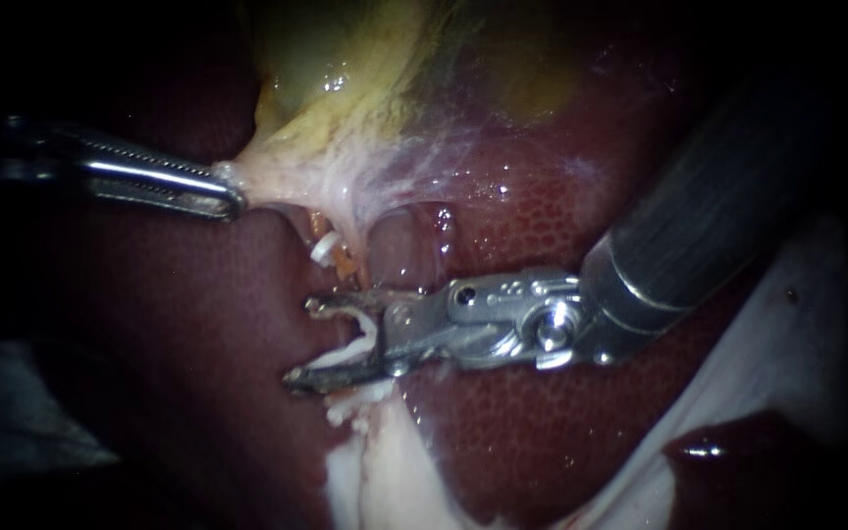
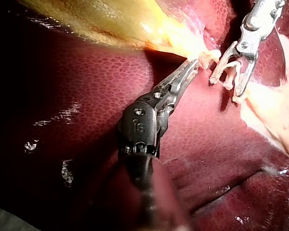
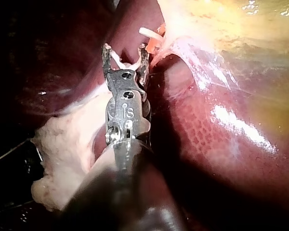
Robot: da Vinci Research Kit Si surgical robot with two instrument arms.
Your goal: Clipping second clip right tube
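My left instrument (image 1: 233, 201) (image 2: 192, 65) comes in from the left, jaws shut on the pale lower edge of the yellow gallbladder (image 1: 345, 88), holding it taut. A thin tube (image 1: 344, 228) runs down from that edge and carries a white clip (image 1: 323, 250) (image 3: 147, 32). Just below that clip is my right instrument (image 1: 303, 344) (image 2: 226, 86) (image 3: 125, 49). Its jaws stand wide apart with an open white clip (image 1: 360, 334) (image 3: 120, 60) seated between them. No tube shows between them. Which tube is the right one I cannot tell.
Dark red liver (image 1: 198, 324) surrounds the site. A pale lump of fatty tissue (image 1: 375, 471) lies under the right instrument's jaws. A white sheet (image 1: 787, 344) shows at the lower right.
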